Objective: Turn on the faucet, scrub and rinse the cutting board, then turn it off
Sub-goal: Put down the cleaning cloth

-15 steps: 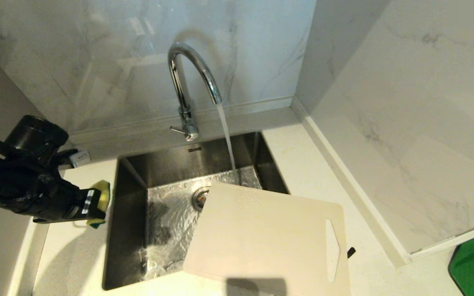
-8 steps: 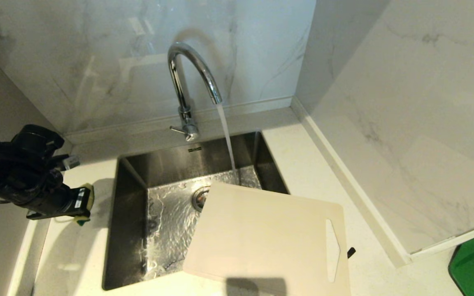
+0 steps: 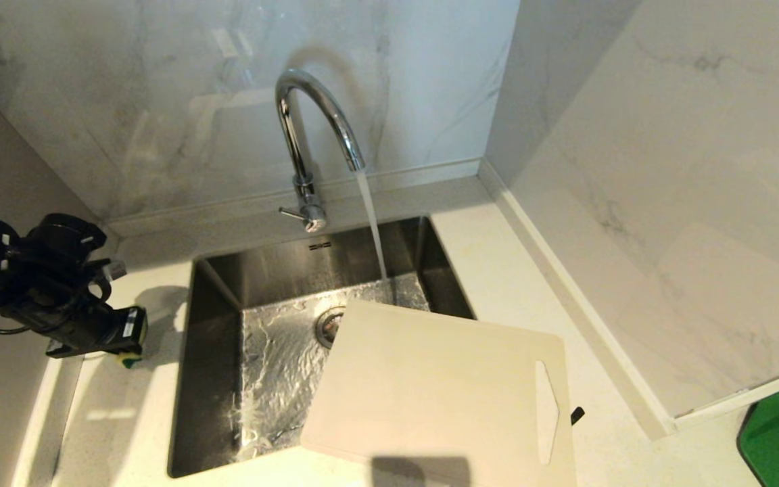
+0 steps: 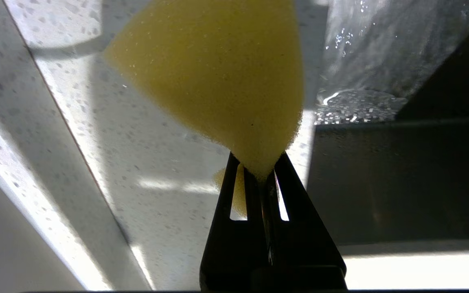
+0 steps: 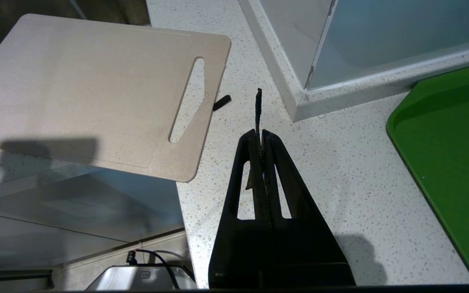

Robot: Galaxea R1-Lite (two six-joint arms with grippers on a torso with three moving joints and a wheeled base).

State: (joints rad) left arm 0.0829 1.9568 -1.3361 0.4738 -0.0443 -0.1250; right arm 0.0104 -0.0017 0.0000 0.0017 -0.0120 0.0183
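Head view first: the faucet (image 3: pixel 315 135) is running, its stream landing at the back of the sink (image 3: pixel 214 379), just behind the far edge of the cutting board (image 3: pixel 430 385). The board lies flat across the sink's front right corner, half over the basin and half on the counter (image 3: pixel 511 270), handle slot toward the right. The left gripper (image 3: pixel 134 338) sits over the counter by the sink's left edge, well apart from the board.

Left wrist view: that gripper's jaws are pinched tight on a yellow sponge (image 4: pixel 218 73), which fans out past the tips, with the sink rim beside it.

Right wrist view: the right gripper (image 5: pixel 261 138) is closed on nothing, hanging over the counter's front right part near the board's slot and a green tray (image 5: pixel 454 154).

My take: the scrub is over; setting the sponge down is the step at hand. I'd lay the sponge on the counter left of the sink, then handle the board gently, since the overhanging half could tip or slide.
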